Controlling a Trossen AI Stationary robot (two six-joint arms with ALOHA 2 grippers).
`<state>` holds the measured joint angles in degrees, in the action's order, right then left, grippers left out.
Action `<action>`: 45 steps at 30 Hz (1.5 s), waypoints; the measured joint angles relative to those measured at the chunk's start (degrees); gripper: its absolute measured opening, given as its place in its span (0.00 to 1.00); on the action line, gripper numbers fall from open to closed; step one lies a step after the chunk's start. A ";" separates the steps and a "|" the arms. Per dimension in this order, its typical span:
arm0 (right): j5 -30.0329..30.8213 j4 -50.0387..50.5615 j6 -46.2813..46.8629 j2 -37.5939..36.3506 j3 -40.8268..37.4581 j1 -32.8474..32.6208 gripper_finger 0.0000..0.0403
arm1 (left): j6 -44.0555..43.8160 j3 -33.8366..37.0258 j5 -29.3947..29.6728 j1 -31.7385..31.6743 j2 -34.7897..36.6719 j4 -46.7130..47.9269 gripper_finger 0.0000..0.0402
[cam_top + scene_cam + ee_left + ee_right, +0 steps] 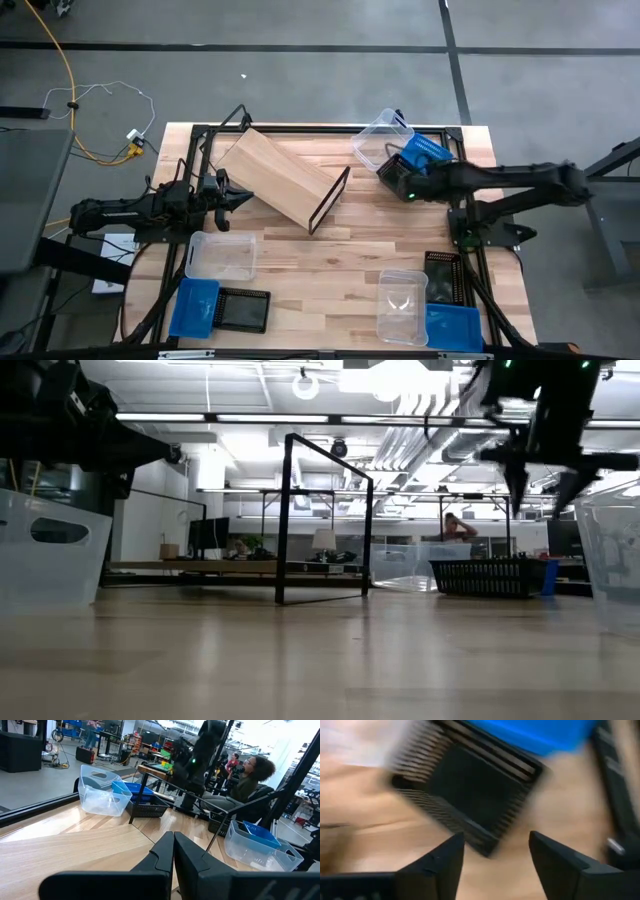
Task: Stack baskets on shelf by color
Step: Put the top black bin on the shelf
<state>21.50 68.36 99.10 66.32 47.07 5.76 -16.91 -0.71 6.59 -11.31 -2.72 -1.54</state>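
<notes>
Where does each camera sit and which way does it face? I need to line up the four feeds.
High: overhead, straight down on the table; both arms show.
Low: table-top height, level across at the shelf.
Left wrist: past the shut left gripper toward the far baskets.
Right wrist: down past the open right gripper onto a black basket.
Shared: that black basket and the shelf appear from overhead too.

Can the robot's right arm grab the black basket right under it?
Probably yes. The right gripper hangs just above the black basket with its fingers spread open, and nothing lies between them. A blue basket sits close beside it, but it does not cover the near edge.
</notes>
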 joint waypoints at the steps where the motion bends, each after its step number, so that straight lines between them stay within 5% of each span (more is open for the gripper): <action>1: -0.61 1.53 3.68 1.81 0.06 0.00 0.57 | 0.00 0.02 0.02 -0.02 -0.02 0.00 0.00; 10: 0.89 -4.38 20.63 11.69 -1.41 1.77 0.58 | 0.00 0.00 0.00 -0.01 0.00 0.00 0.00; 20: 0.73 -12.70 19.11 14.92 -7.14 8.52 0.50 | 0.00 0.01 0.01 -0.01 -0.01 0.00 0.00; 26: 1.85 -16.83 17.72 14.26 -9.74 10.07 0.35 | 0.00 0.01 0.02 0.00 0.00 0.00 0.00; 31: 2.26 -17.24 12.48 14.15 -9.99 10.86 0.11 | 0.00 0.02 0.01 -0.01 -0.01 0.00 0.00; 33: 3.13 -17.22 11.13 12.90 -10.06 10.64 0.03 | 0.00 0.02 0.02 -0.02 -0.02 0.00 0.00; 45: 2.06 -6.53 -2.31 -6.87 -6.89 5.20 0.01 | 0.00 0.02 0.02 0.00 0.00 0.00 0.00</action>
<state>23.56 61.83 96.79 59.45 40.18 10.96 -16.91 -0.69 6.61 -11.31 -2.72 -1.54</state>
